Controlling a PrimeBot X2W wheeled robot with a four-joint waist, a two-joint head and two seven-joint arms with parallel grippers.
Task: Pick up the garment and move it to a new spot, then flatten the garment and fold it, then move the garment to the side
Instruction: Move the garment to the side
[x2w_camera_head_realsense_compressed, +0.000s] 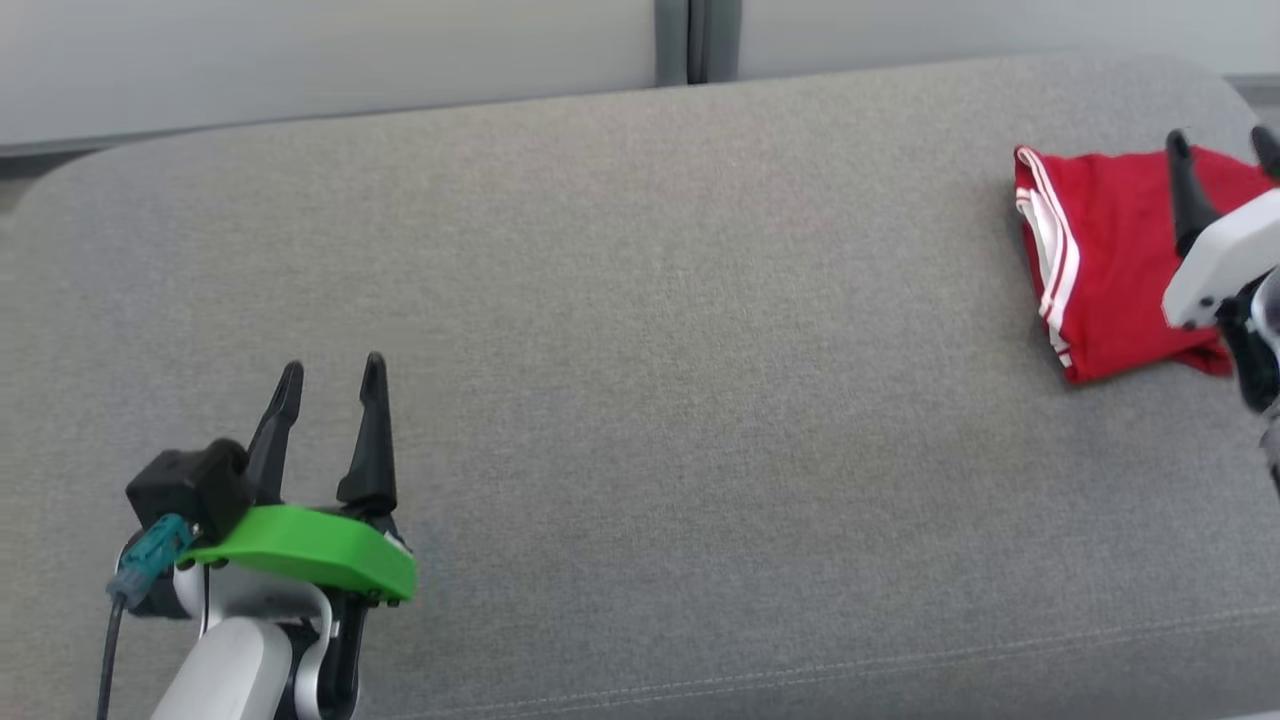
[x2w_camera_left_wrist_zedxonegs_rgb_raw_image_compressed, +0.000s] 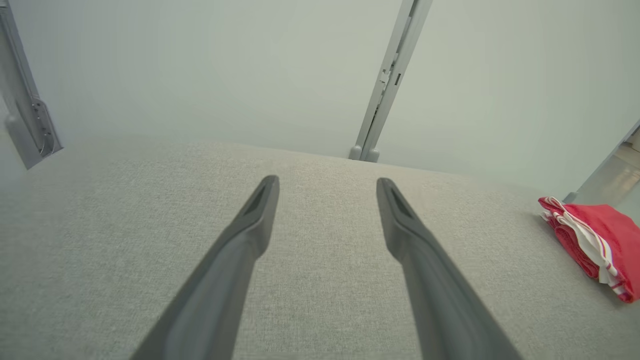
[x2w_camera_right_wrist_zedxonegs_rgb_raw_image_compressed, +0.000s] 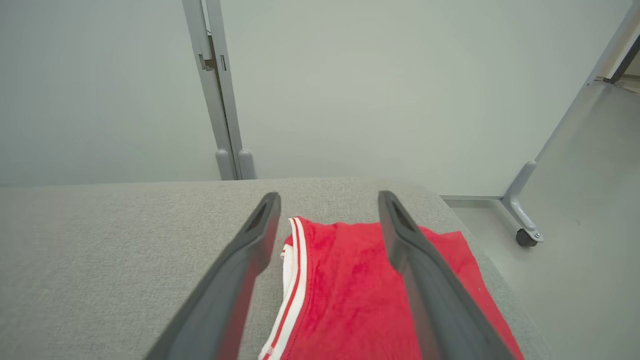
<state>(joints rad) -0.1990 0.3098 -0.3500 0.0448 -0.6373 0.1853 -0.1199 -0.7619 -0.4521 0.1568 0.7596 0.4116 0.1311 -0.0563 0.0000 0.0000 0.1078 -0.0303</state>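
Draw the right gripper (x2w_camera_head_realsense_compressed: 1222, 140) (jaws spread and empty, like those of the left gripper (x2w_camera_head_realsense_compressed: 333, 362)) straight up from the seemingly folded red garment (x2w_camera_head_realsense_compressed: 1110, 260) at the far right corner of the cushion (x2w_camera_head_realsense_compressed: 640, 300), snagging no cloth.

My head camera looks down on the cushion (x2w_camera_head_realsense_compressed: 640, 300); both wrist cameras skim low toward the wall (x2w_camera_left_wrist_zedxonegs_rgb_raw_image_compressed: 200, 75) (all share the garment (x2w_camera_head_realsense_compressed: 1110, 260)).

Looks like a lab or test bay: grey cushion (x2w_camera_head_realsense_compressed: 640, 330) backed by plain pale partitions (x2w_camera_right_wrist_zedxonegs_rgb_raw_image_compressed: 400, 90), metal post (x2w_camera_right_wrist_zedxonegs_rgb_raw_image_compressed: 220, 100) between them, castor (x2w_camera_right_wrist_zedxonegs_rgb_raw_image_compressed: 524, 238) under one, bare grey floor (x2w_camera_right_wrist_zedxonegs_rgb_raw_image_compressed: 590, 280).
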